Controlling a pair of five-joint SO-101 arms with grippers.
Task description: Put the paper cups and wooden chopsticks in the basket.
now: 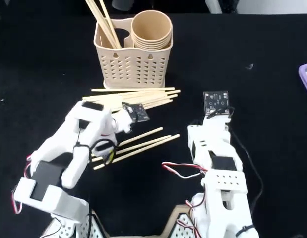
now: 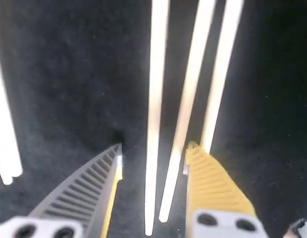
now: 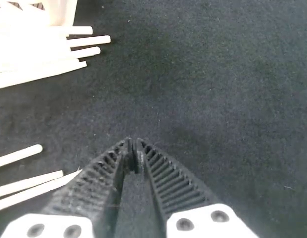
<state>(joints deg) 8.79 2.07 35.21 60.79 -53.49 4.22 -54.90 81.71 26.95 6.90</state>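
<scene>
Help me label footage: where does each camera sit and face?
High view: overhead, looking down on the beige slotted plastic basket, left arm, right arm.
Left wrist view: on its arm, facing down past its open gripper at pale wooden chopsticks.
Right wrist view: on its arm, past its shut gripper at black tabletop.
All share the chopsticks.

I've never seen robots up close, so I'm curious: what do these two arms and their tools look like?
Both arms are white plastic with black motor blocks and loose red-and-white wires. The left tool has ribbed fingers, one grey, one yellow; the right tool has black ones.
</scene>
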